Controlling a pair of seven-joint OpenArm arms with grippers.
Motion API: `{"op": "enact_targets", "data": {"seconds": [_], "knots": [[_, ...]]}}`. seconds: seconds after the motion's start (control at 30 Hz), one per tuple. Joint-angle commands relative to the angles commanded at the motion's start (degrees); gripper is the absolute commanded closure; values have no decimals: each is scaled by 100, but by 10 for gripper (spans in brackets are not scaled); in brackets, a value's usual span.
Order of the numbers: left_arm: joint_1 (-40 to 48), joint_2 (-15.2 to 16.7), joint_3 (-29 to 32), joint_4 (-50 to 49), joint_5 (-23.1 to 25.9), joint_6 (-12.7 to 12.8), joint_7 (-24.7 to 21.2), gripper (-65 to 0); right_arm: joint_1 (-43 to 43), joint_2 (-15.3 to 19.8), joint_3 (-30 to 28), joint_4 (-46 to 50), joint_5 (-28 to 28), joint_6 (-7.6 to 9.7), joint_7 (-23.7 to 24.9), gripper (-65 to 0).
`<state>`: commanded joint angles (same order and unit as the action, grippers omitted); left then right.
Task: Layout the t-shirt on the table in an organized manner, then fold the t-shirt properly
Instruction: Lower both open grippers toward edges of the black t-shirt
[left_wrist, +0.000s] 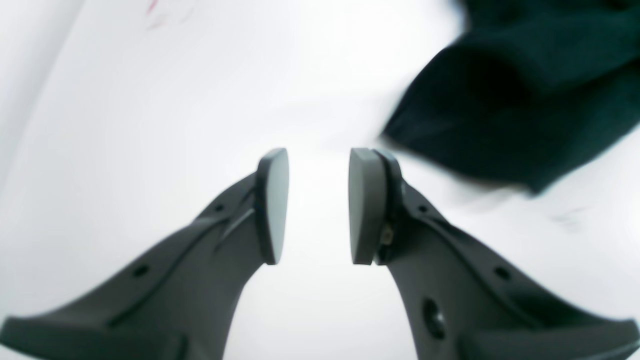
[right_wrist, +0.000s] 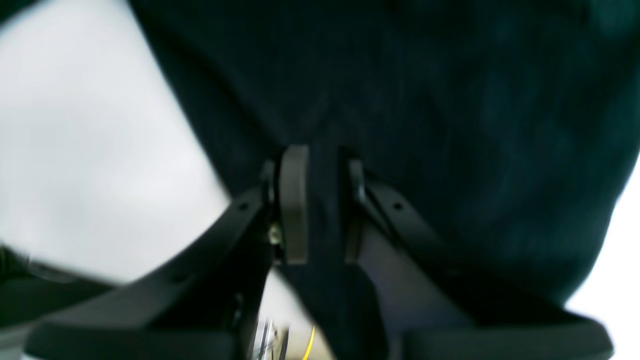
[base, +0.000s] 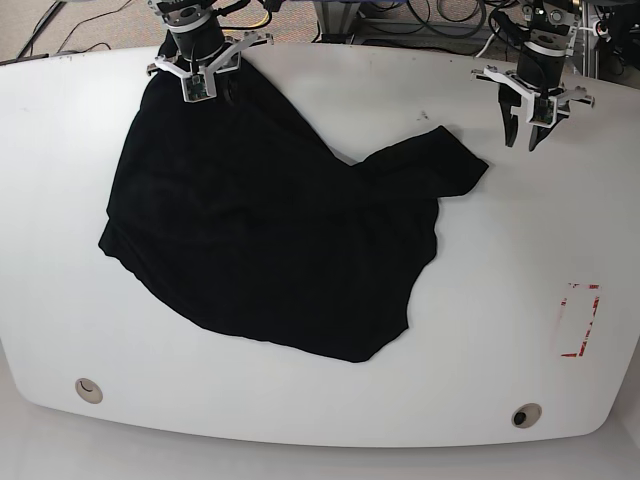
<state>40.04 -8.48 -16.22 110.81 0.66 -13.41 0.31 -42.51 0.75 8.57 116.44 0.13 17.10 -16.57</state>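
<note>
The t-shirt (base: 250, 230) lies spread but rumpled across the left and middle of the table (base: 500, 330) in the base view, its black cloth reaching from the upper left of the frame down to a rounded edge near the lower centre, with one sleeve (base: 440, 160) pointing toward the upper right. At the upper left of that view the right gripper (base: 203, 78) sits over the shirt's top edge; in the right wrist view its fingers (right_wrist: 294, 200) are parted with nothing pinched between them (the picture is blurred, but the black cloth seen in the gap lies beneath, on the table). At the upper right of the base view the left gripper (base: 534, 138) hangs above bare white tabletop, near the sleeve's tip but apart from it. The left wrist view shows its two pads (left_wrist: 272, 205) parted with a clear gap and nothing between them, the sleeve (left_wrist: 510, 100) lying in the upper right of that frame. A red tape rectangle (base: 580, 320) marks the table toward the lower right, and two small round holes (base: 88, 390) sit near the bottom edge.
</note>
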Motion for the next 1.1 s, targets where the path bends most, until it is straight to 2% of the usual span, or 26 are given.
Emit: {"op": "enact_targets", "data": {"seconds": [0.03, 0.13, 0.2, 0.27, 0.37, 0.5, 0.6, 0.73, 0.83, 0.97, 1.1], "knots": [[-44, 9, 0, 0, 0, -79, 0, -256, 88, 0, 0, -9, 0, 0, -62, -195], [-158, 9, -9, 0, 0, -105, 0, -344, 290, 0, 0, -9, 0, 9, -334, -295], [-202, 9, -9, 0, 0, -105, 0, -401, 404, 26, 0, 0, 0, 9, -440, -311], [-202, 18, 9, -9, 0, -114, 0, -419, 457, 35, 0, 0, 0, 18, -466, -311], [-211, 18, 70, -9, 0, -132, 0, -421, 448, 35, -44, 0, 0, 88, -475, -312], [-237, 0, 167, 0, -9, -132, 0, -422, 431, 35, -369, -18, -35, 677, -492, -317], [-237, 0, 176, 0, -9, -132, 0, -422, 422, 35, -352, -18, -35, 738, -492, -317], [-237, 0, 185, 0, -18, -132, 0, -424, 422, 26, 185, -18, 0, 782, -492, -319], [-246, 0, 193, 0, -18, -132, 0, -424, 404, 53, 237, -18, -9, 809, -492, -319], [-255, 0, 202, 0, -9, -132, 0, -424, 264, 264, 123, -18, -18, 1213, -668, -320], [-404, -9, 202, -18, 0, -132, 0, -424, 141, 343, 18, -18, -26, 1327, -686, -320]]}}
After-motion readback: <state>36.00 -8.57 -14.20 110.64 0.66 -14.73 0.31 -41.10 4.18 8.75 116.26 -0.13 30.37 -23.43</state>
